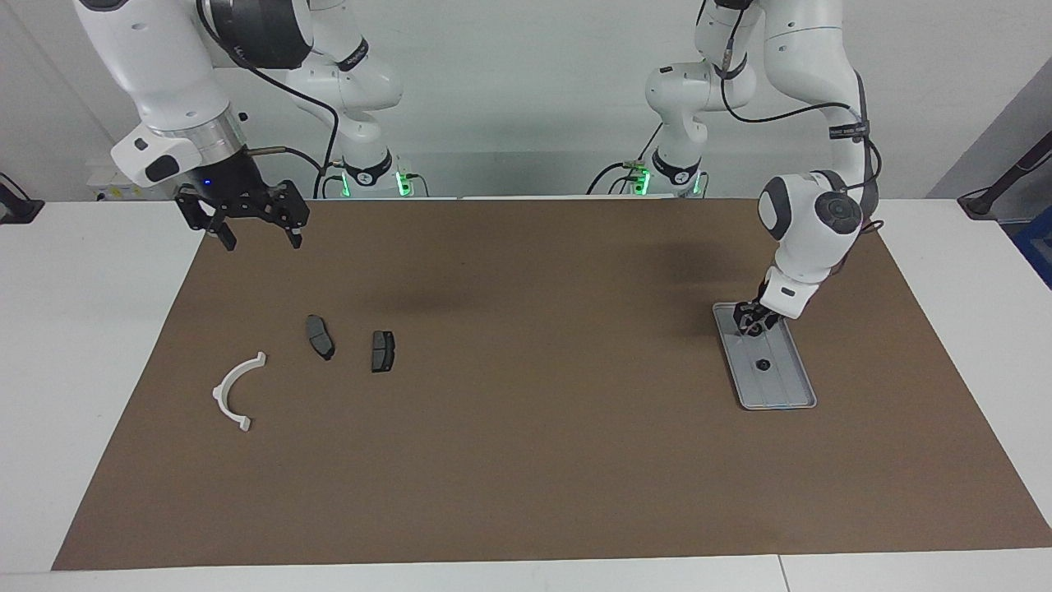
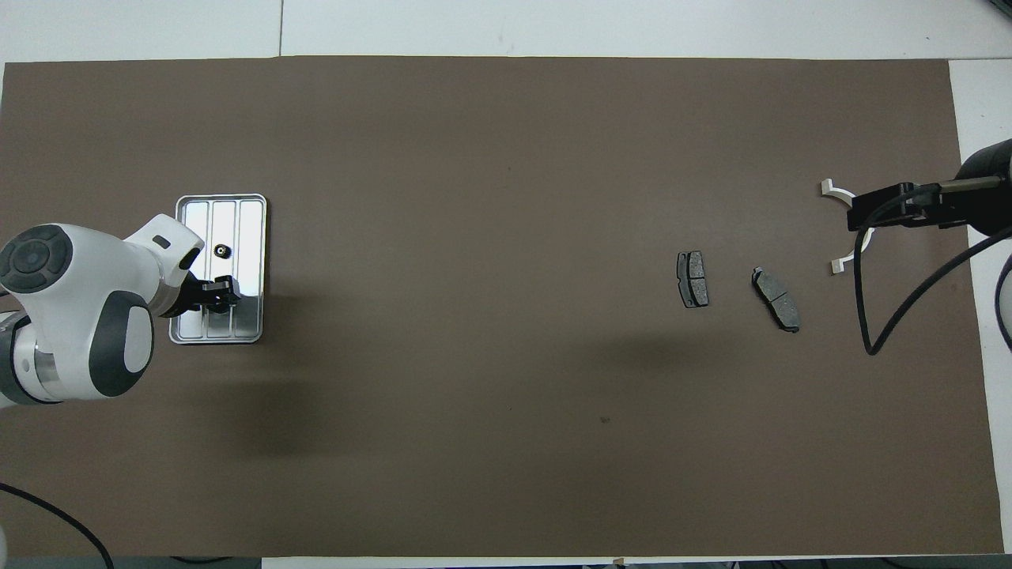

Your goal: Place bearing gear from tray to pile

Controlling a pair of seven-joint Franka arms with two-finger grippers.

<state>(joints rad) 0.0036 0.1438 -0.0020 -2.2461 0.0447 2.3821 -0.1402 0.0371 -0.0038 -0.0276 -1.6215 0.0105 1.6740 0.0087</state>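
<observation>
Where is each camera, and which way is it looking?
Facing view: high across the table, looking back at the robots; much of both arms shows, the left gripper low over the tray, the right gripper open in the air.
Overhead view: high above the robots' end, looking steeply down; only the left arm's wrist and part of the right gripper show.
Both share the tray, the small gear in it, two brake pads and the white bracket, turned half around.

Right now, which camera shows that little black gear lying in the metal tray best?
The overhead view: the gear stands out dark against the bright tray, its toothed ring visible. In the facing view it is only a small dark dot on grey.
</observation>
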